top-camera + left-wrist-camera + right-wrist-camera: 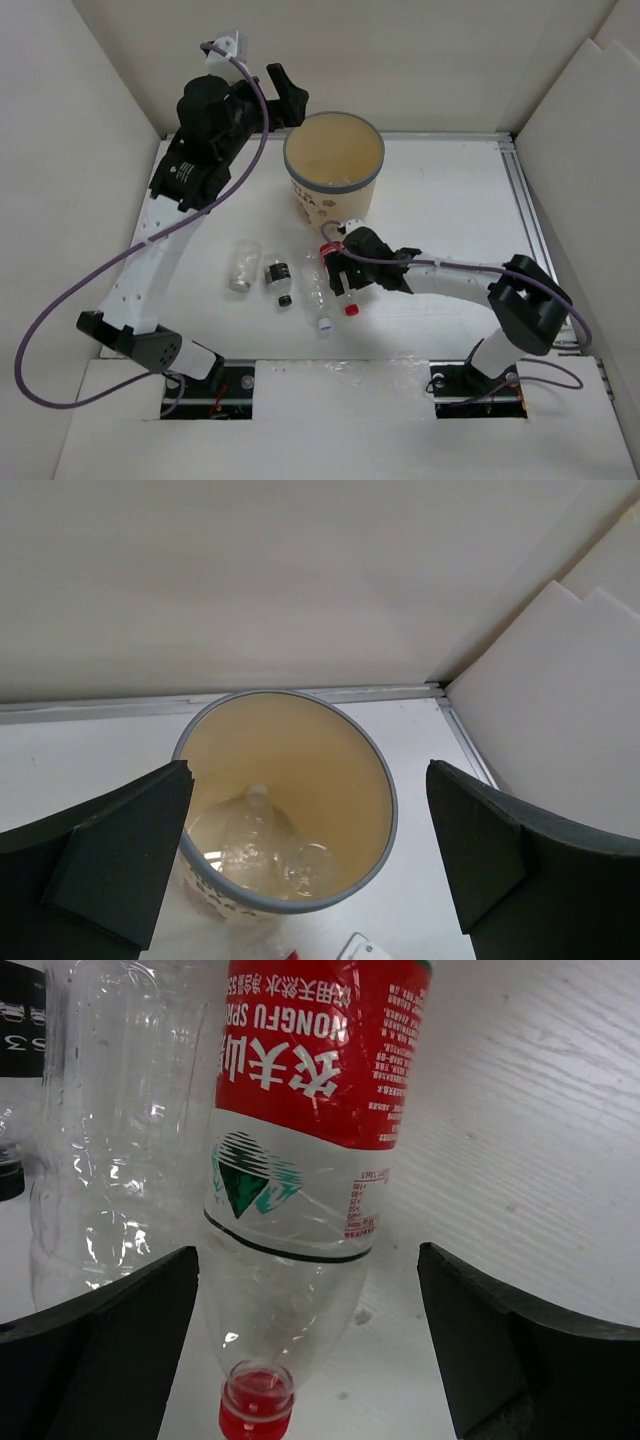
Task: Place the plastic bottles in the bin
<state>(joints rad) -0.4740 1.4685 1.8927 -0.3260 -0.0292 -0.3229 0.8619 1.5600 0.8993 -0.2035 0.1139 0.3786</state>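
- Tabletop (450,200): white, with walls at 9, 12 and 3 o'clock.
- Up the 9 o'clock side reaches the left arm (165,235). The left jaws hang at 10 o'clock of the bin (325,205), spread wide and holding nothing. In the wrist view the bin's mouth shows between them.
- At 7 o'clock of the bin lies the silver-cap bottle (241,266), cap toward 6.
- Just beside it, at its 3 o'clock, lies the black bottle (278,280), cap toward 6.
- Next along is the white-cap bottle (317,290), on its side at 6 o'clock of the bin, cap toward 6.
- The bin stands upright at 12 o'clock of this row. Two clear bottles (250,840) lie in its bottom.
- The red bottle (343,285) lies close against the white-cap bottle at its 3 o'clock, red cap (257,1405) toward 6.
- The right arm (450,275) stretches in from 3 o'clock. The right jaws stand apart, low, one on each side of the red bottle and not clamped on it.
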